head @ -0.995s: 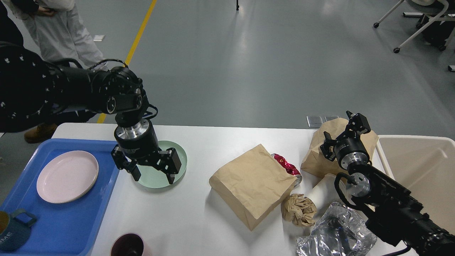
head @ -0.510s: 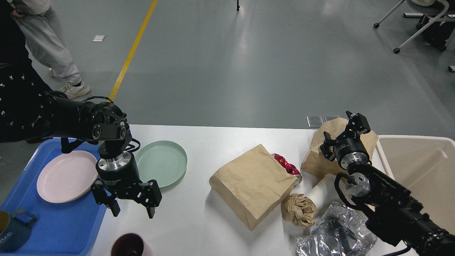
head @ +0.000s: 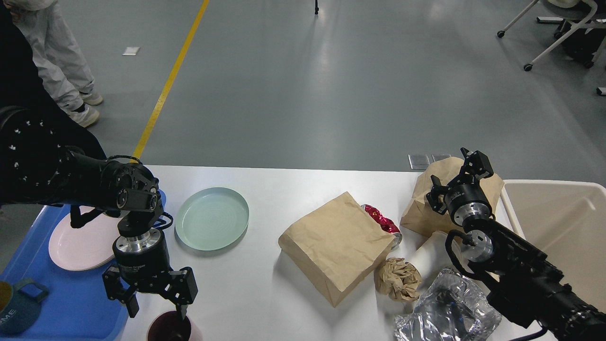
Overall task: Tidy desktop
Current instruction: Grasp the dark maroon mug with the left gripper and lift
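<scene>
The white desktop (head: pixel 265 289) carries a pale green plate (head: pixel 211 218), a large brown paper bag (head: pixel 338 246), a red foil can (head: pixel 381 221), a crumpled paper ball (head: pixel 399 279) and a clear plastic bag (head: pixel 445 315). A dark maroon cup (head: pixel 166 327) stands at the near edge. Just above its rim hangs my left gripper (head: pixel 156 310), open and pointing down with nothing in it. At the back right, my right gripper (head: pixel 457 174) is open against a second brown paper bag (head: pixel 421 213).
A blue tray (head: pixel 71 303) at the left holds a pink plate (head: pixel 80 237) and a blue mug (head: pixel 14 308). A beige bin (head: pixel 558 222) stands off the table's right end. A person (head: pixel 52 52) stands on the floor at the far left.
My left gripper has come off the green plate, toward the near edge and leftward, and now hangs over the maroon cup. The right arm has not moved. The person stepped left.
</scene>
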You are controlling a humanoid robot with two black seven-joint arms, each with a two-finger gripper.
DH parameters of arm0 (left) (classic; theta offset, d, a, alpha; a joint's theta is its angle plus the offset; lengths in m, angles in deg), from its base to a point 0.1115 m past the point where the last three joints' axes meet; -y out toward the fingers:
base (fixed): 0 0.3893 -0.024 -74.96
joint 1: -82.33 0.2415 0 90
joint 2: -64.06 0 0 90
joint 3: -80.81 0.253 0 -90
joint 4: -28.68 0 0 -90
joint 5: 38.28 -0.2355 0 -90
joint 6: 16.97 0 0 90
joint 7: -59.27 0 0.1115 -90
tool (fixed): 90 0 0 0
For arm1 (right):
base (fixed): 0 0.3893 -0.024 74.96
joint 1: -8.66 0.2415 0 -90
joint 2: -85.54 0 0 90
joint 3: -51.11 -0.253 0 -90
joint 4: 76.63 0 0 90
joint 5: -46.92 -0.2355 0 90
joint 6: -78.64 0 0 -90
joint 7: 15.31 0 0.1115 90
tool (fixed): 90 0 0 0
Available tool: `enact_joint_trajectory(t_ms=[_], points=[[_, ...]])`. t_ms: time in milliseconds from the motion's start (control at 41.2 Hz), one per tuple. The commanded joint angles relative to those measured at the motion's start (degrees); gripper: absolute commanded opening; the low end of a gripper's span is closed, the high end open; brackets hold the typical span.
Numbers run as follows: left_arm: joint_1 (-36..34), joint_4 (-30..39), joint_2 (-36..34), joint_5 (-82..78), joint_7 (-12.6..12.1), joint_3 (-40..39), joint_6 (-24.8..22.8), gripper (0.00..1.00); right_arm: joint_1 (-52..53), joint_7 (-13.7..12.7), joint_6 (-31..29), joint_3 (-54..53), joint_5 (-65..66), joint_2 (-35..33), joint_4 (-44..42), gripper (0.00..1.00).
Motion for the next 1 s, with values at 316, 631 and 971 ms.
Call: enact_joint_trajectory(t_ms=[316,631,971], points=[[2.23,-0.64,-0.75,-0.05,-1.59,0.94,-0.01,0.94,-0.01,0.00,0.00,0.00,-0.05,0.00,0.00,1.00],[4.07,-2.75,-0.31,-0.05,-1.51,0.41,-0.01,0.90,-0.01,0.00,0.00,0.00,0.04,0.00,0.00,1.00],[5.92,-2.84,-0.13,0.04,-1.42,0.15,-0.01,0.75,-0.01,0.00,0.00,0.00,-0.05,0.00,0.00,1.00]])
